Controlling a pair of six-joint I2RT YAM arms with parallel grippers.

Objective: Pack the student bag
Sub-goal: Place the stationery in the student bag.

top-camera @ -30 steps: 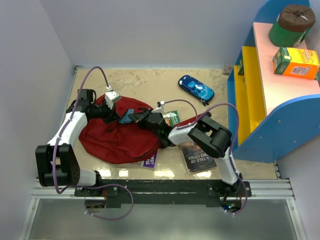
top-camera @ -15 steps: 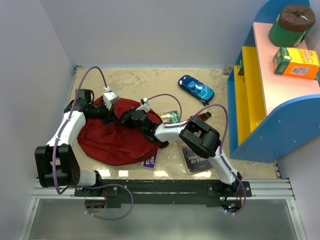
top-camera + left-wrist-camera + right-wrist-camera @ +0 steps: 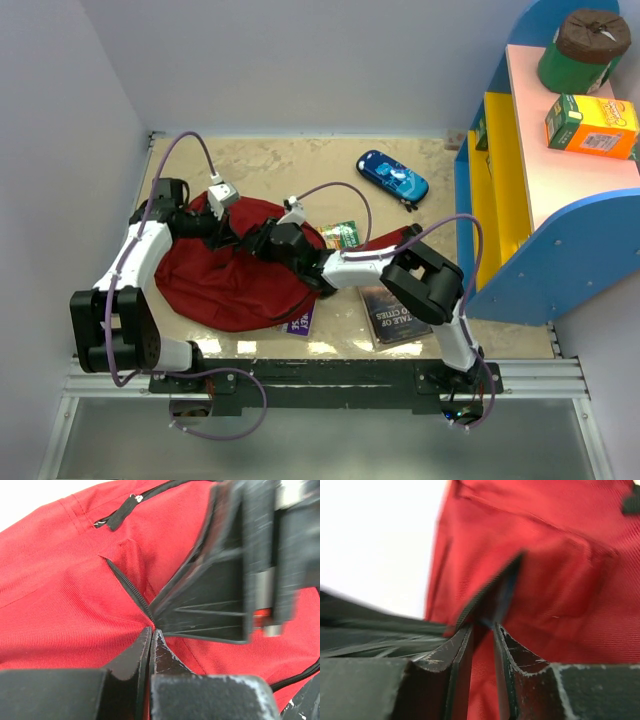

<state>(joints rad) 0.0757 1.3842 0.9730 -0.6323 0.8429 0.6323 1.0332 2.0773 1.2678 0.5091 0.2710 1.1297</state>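
Looking down from the overhead camera, I see the student bag [image 3: 225, 290] slumped on the 9 o'clock side of the table [image 3: 300, 165], with both arms meeting near its 12 o'clock edge. My left gripper [image 3: 151, 630] is pinched fully together on the red fabric, right at the black zipper [image 3: 127, 582]. My right gripper [image 3: 481, 626] is nearly closed, still closing at the bag's edge. A blue pencil case [image 3: 393, 177] lies at 1 o'clock from the bag, a book [image 3: 395, 315] at 4 o'clock
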